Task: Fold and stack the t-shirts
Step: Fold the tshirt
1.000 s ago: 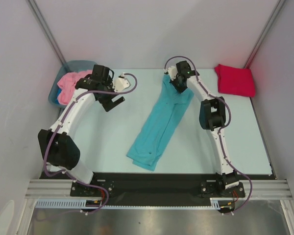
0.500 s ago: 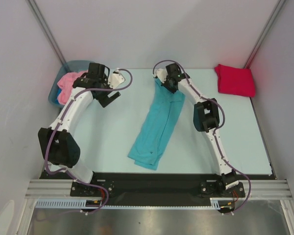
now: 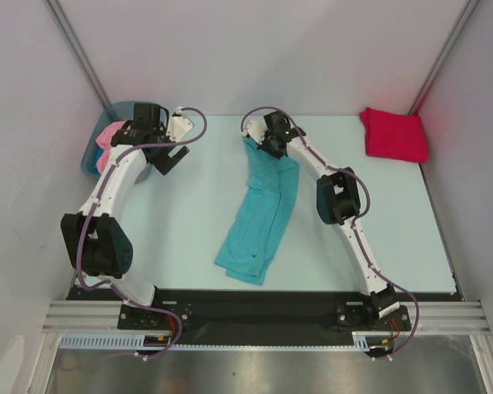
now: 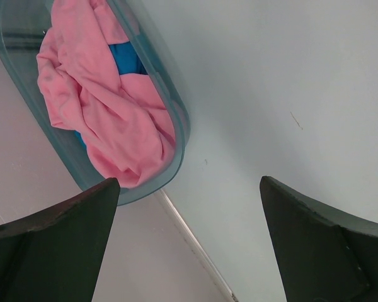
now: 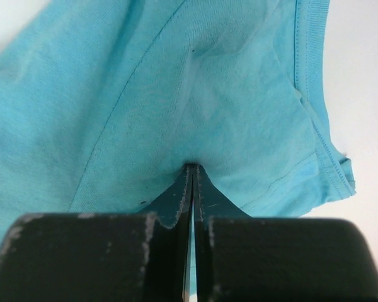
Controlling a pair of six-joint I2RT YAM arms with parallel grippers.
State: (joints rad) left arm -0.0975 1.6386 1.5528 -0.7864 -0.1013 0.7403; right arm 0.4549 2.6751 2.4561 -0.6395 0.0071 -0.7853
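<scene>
- Four t-shirts in view: turquoise t-shirt [image 3: 259, 209], red t-shirt [image 3: 393, 134], pink t-shirt [image 4: 101, 107], and a blue t-shirt under the pink one.
- Turquoise t-shirt: folded into a long narrow strip, lying diagonally mid-table [image 3: 189, 222]. Far end sits close to the back edge, near end points toward the arm bases.
- Right gripper [image 5: 192, 168]: fingers pressed together, clamped on a pucker of the turquoise cloth at the strip's far end, near a stitched hem.
- Left gripper [image 4: 188, 189]: fingers spread wide with nothing between them. It hangs above the table's far left corner, just beside the tub [image 4: 179, 126].
- Pink t-shirt: bunched up loose inside the grey-blue tub, unfolded.
- Red t-shirt: folded into a compact block, lying flat at the far right corner of the table, well apart from both grippers and from the turquoise strip.
</scene>
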